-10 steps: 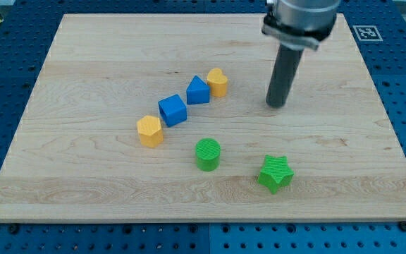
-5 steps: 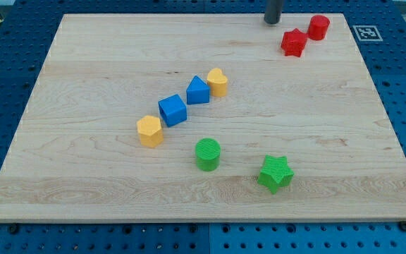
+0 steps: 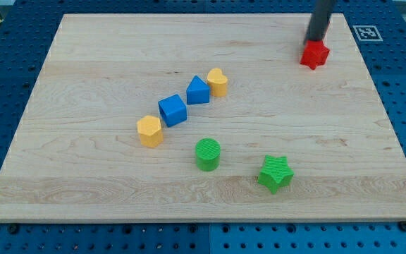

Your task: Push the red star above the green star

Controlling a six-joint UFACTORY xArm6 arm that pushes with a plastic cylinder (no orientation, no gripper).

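The red star [image 3: 314, 56] lies near the view's top right corner of the wooden board [image 3: 83, 63]. My tip [image 3: 316, 41] is right at the star's upper edge, on its top side, and seems to touch it. The dark rod rises from there out of the view's top. The green star [image 3: 275, 173] lies near the view's bottom, right of centre. The red star is far above it and a little to its right.
A green cylinder [image 3: 207, 154] lies left of the green star. A diagonal row runs up to the right: a yellow block [image 3: 149, 130], a blue cube [image 3: 172, 110], a blue triangular block [image 3: 197, 90] and a second yellow block [image 3: 217, 82]. The red cylinder seen earlier barely shows.
The rod swung from mid-board to the top edge, then right. The red star has shifted right and slightly down. The red cylinder is barely visible where the rod now stands.
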